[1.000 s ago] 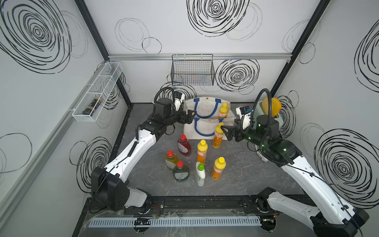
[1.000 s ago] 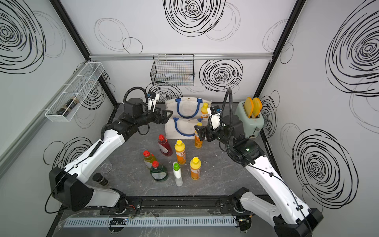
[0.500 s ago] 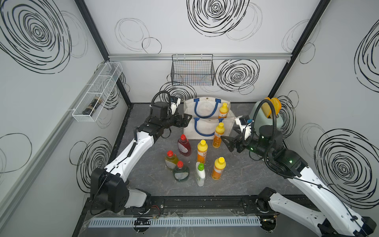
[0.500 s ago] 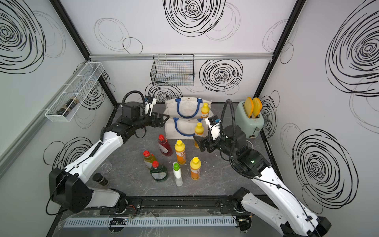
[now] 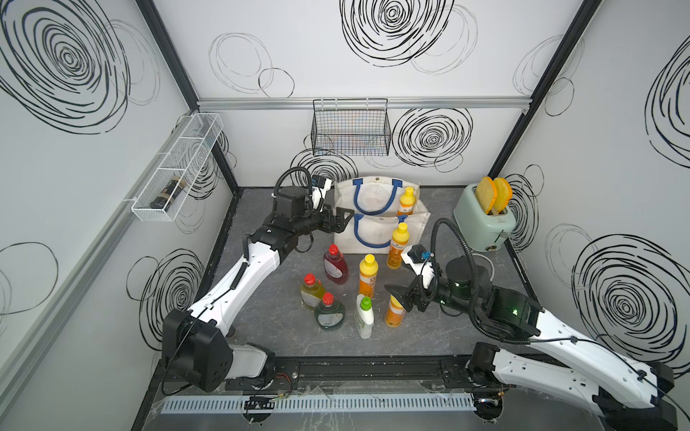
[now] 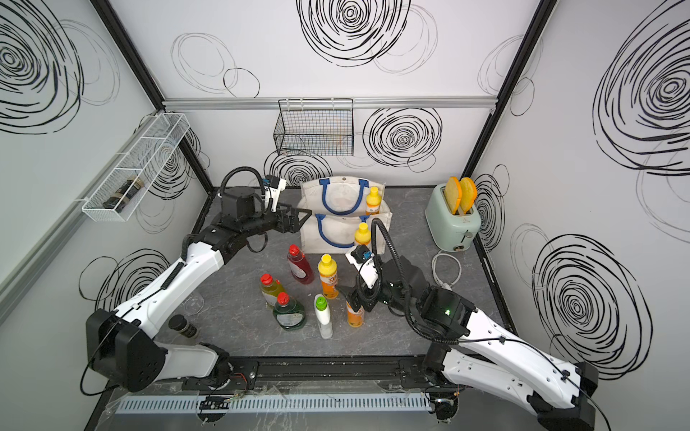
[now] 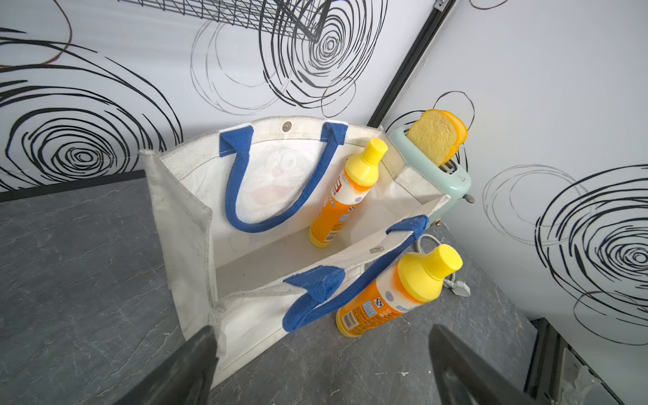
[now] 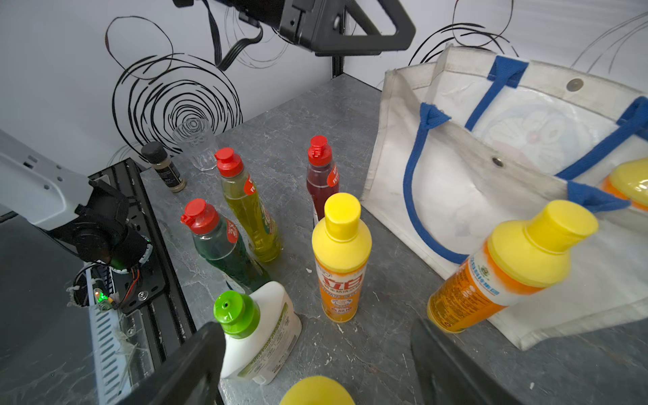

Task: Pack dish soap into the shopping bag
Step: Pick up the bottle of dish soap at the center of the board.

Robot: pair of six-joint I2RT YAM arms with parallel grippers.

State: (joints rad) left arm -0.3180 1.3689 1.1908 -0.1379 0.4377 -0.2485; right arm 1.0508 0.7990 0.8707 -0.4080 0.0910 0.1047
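The white shopping bag (image 5: 373,239) (image 6: 336,239) with blue handles stands open at the back. One orange dish soap bottle (image 5: 406,201) (image 7: 336,207) stands inside it. A second (image 5: 397,246) (image 8: 491,280) stands just in front of the bag, a third (image 5: 367,276) mid-table. My right gripper (image 5: 399,296) (image 8: 315,329) is open, its fingers either side of the yellow cap (image 8: 317,391) of a fourth orange bottle (image 5: 394,311). Red (image 5: 335,265), yellow (image 5: 311,293), green (image 5: 328,311) and white (image 5: 364,315) bottles stand to its left. My left gripper (image 5: 341,220) (image 7: 322,350) hangs open and empty by the bag's left front corner.
A mint toaster (image 5: 485,220) with bread stands at the back right, its white cable (image 6: 446,268) on the table. A black wire basket (image 5: 351,130) hangs on the back wall, a white wire shelf (image 5: 175,175) on the left wall. A glass (image 6: 194,302) and small jar (image 6: 183,326) stand front left.
My right gripper has left the orange bottle in front of the bag and come forward and down over the front right orange bottle. My left gripper has barely shifted beside the bag.
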